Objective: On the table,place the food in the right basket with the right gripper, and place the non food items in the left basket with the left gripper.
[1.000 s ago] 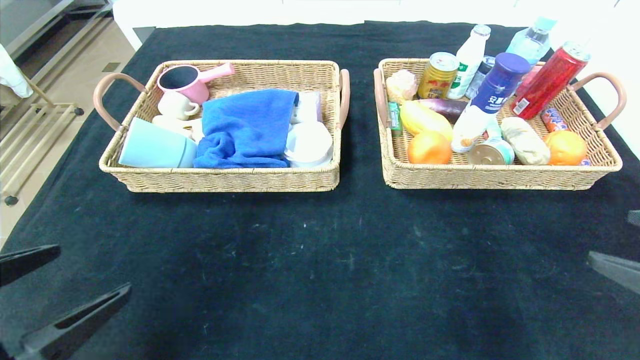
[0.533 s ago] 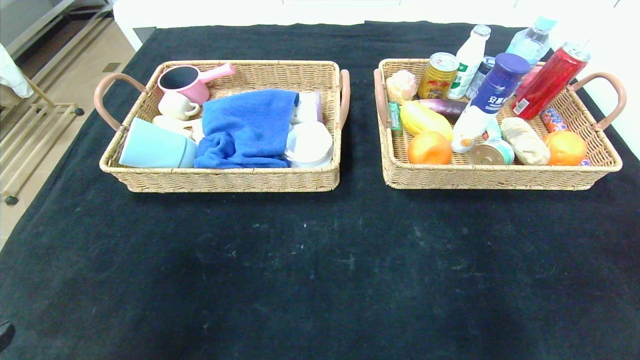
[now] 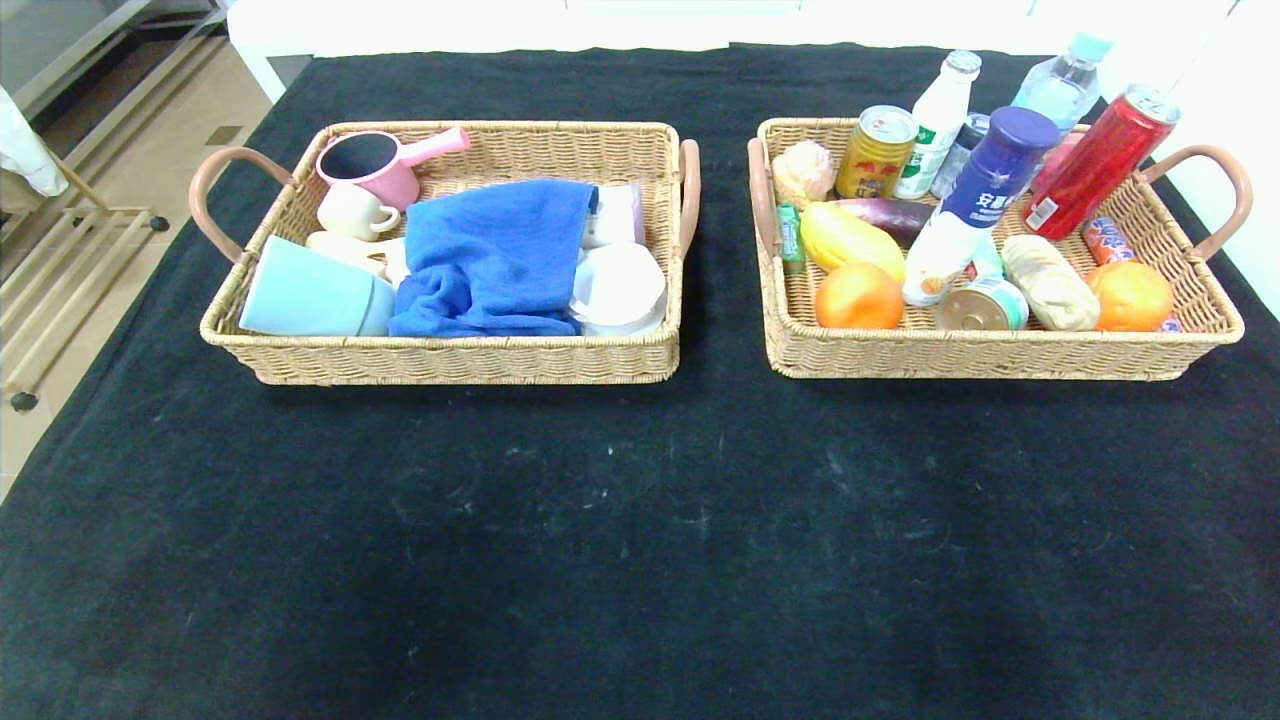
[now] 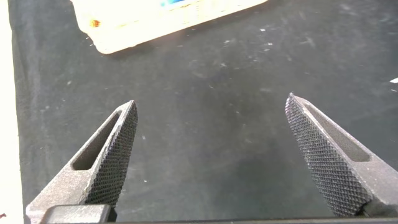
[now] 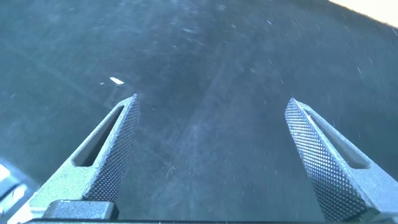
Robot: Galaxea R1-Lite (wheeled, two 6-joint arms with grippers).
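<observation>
Food [image 3: 986,200] fills the right basket [image 3: 1000,352] (both tools [image 4: 211,109] [image 5: 211,106] spread wide, grasping nothing).

Matt black cloth covers the table [image 3: 640,520]; two woven wicker baskets [image 3: 460,358]; soft blue cloth towel [image 3: 490,255].

1. your head camera looks forward and down from above the near edge of the table [image 3: 640,560], taking in both the left basket [image 3: 450,355] and the right basket [image 3: 1000,355] at the far side.
2. your left wrist camera sits close over the cloth, looking out between the left gripper [image 4: 211,109] jaws; a corner of one basket [image 4: 124,37] shows, which the head view shares.
3. your right wrist camera looks out past the right gripper [image 5: 211,109] at bare cloth, close up.
</observation>
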